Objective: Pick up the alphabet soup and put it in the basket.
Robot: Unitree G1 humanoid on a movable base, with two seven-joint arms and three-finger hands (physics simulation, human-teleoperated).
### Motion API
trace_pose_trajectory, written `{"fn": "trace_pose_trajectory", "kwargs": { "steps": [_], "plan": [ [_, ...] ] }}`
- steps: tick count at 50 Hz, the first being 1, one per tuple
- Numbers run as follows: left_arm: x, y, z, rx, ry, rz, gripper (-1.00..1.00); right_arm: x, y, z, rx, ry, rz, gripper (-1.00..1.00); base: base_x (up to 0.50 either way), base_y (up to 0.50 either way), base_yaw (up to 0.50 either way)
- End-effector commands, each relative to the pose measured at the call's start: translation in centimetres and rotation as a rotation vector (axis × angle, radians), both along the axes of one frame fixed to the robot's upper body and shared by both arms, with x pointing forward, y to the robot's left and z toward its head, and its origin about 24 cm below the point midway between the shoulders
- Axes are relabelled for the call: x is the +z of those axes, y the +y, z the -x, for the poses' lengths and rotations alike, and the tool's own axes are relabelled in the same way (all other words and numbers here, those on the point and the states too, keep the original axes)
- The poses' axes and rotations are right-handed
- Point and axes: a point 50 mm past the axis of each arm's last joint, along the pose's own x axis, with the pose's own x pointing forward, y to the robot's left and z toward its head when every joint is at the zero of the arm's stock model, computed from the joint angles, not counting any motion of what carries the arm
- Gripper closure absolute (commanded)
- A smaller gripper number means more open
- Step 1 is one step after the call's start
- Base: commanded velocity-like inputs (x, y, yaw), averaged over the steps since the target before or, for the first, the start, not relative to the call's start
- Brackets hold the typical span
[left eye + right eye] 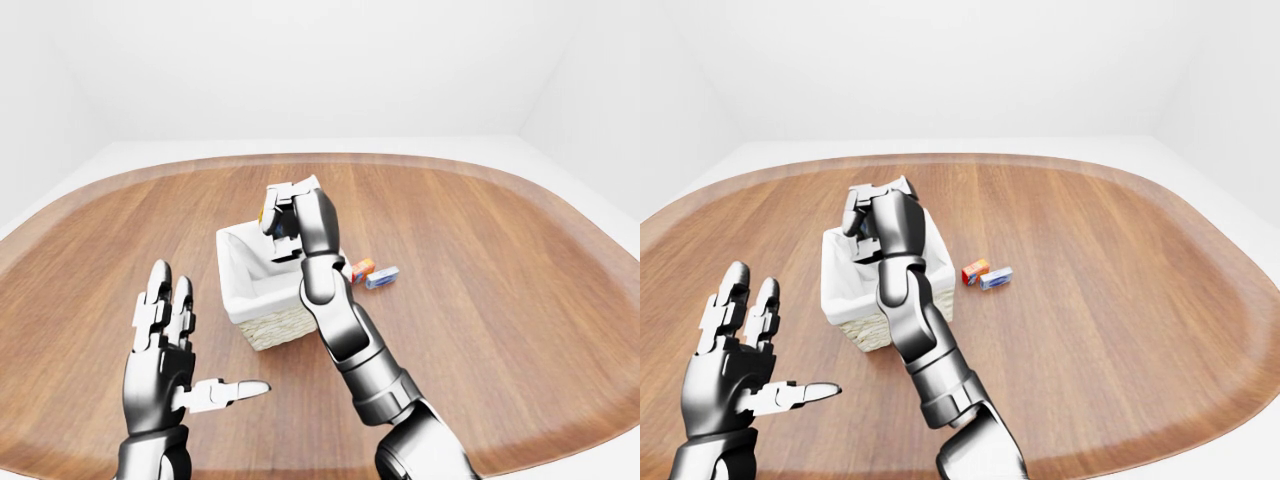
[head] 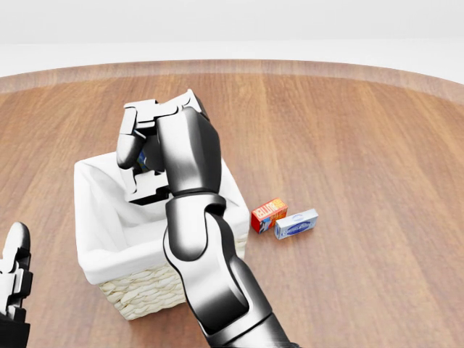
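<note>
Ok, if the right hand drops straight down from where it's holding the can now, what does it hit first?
Probably the white liner on the basket floor. The right hand, closed on the alphabet soup, hangs over the basket's opening, with nothing visible inside; depth is uncertain.

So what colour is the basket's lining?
White cloth lining inside the pale woven basket; clearest in the head view.

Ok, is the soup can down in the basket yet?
Not yet. The right hand holds it above the basket; only a sliver of the can shows between the fingers.
</note>
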Motion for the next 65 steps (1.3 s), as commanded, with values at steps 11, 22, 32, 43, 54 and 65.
{"fn": "trace_pose_trajectory", "kwargs": {
  "steps": [11,22,32,43,54,65],
  "plan": [
    [0.4,0.1,0.6,-0.013,-0.016,0.011,-1.0,-2.0,2.5,-3.3,-0.063,0.133,0.13,1.0,0.0,0.0,0.0],
    [0.6,0.2,0.6,-0.012,-0.029,0.013,-1.0,-4.1,3.1,-4.3,-0.055,0.263,0.249,1.0,0.0,0.0,0.0],
    [0.7,0.2,0.6,-0.012,-0.034,0.012,-1.0,-5.0,3.1,-4.4,-0.054,0.296,0.302,1.0,0.0,0.0,0.0],
    [0.9,0.4,0.7,-0.011,-0.045,0.014,-1.0,-6.0,3.0,-4.2,-0.058,0.309,0.364,1.0,0.0,0.0,0.0],
    [1.0,0.4,0.8,-0.013,-0.049,0.014,-1.0,-6.9,2.8,-4.0,-0.06,0.321,0.405,1.0,0.0,0.0,0.0],
    [1.0,0.4,0.8,-0.015,-0.047,0.015,-1.0,-7.2,2.8,-3.9,-0.06,0.321,0.426,0.89,0.0,0.0,0.0]
  ]
}}
